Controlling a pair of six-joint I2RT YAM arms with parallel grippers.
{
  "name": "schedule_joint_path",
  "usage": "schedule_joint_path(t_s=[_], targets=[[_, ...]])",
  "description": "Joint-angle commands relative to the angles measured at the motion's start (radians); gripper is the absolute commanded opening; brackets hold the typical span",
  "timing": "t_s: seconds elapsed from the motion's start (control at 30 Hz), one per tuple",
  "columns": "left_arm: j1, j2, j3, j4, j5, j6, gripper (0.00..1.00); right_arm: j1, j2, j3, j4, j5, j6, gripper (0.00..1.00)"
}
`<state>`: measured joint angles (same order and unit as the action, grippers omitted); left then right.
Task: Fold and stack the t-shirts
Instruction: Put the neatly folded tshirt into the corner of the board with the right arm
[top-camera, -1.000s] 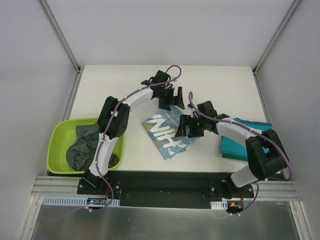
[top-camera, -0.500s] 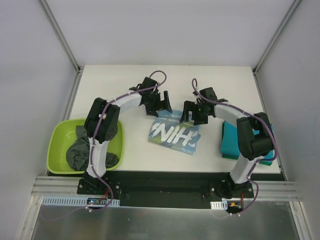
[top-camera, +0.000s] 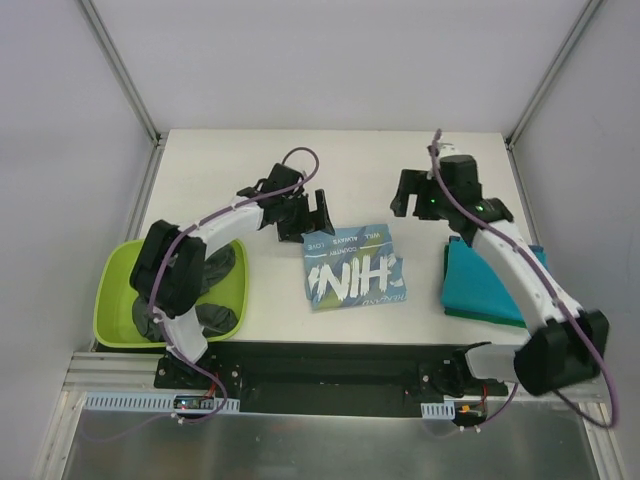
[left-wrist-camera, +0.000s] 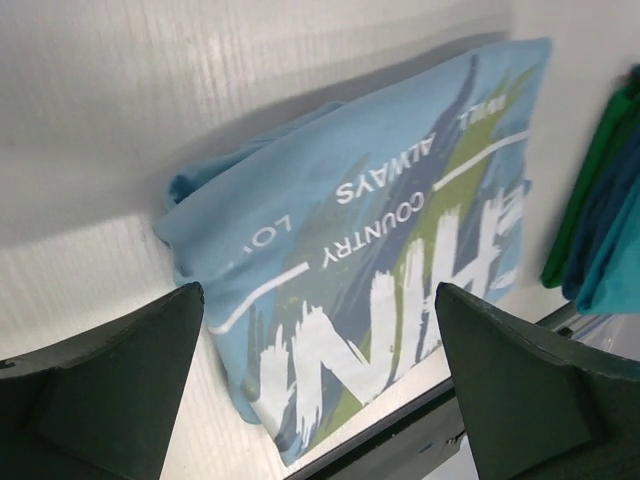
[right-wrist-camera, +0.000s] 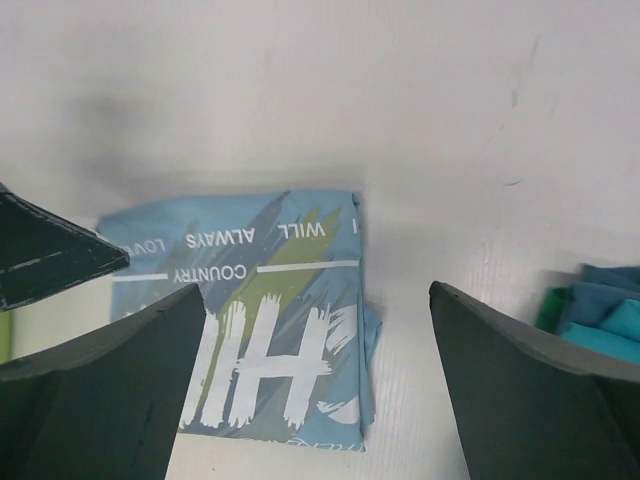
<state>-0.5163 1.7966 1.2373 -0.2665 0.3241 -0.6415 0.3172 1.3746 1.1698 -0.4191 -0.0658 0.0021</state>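
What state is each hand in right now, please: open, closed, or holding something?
Left hand: open, holding nothing, at the corner of the light blue t-shirt.
Right hand: open, holding nothing.

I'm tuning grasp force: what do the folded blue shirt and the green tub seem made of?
The folded blue shirt looks like soft matte knit cloth, maybe cotton: rumpled rounded edges, flat printed lettering. The green tub looks like rigid moulded plastic, smooth and slightly glossy: its rim has an even rounded shape.
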Motion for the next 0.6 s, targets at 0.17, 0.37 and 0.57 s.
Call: schedule_joint_path(t_s=[0.17, 0.37, 0.57], targets=[[0.005, -0.406, -0.159, -0.022, -0.221, 0.068, 0.99, -0.010, -0.286, -0.278, 0.083, -0.094, 0.024, 0.96], [0.015, -0.626, -0.364, -0.043, -0.385, 0.023, 0.99, 0.013, -0.212, -0.369, 0.163, -0.095, 0.180, 0.96], [0.021, -0.639, -0.444, -0.042, -0.392, 0.009, 0.99, 0.077, -0.043, -0.365, 0.180, 0.004, 0.266, 0.96]])
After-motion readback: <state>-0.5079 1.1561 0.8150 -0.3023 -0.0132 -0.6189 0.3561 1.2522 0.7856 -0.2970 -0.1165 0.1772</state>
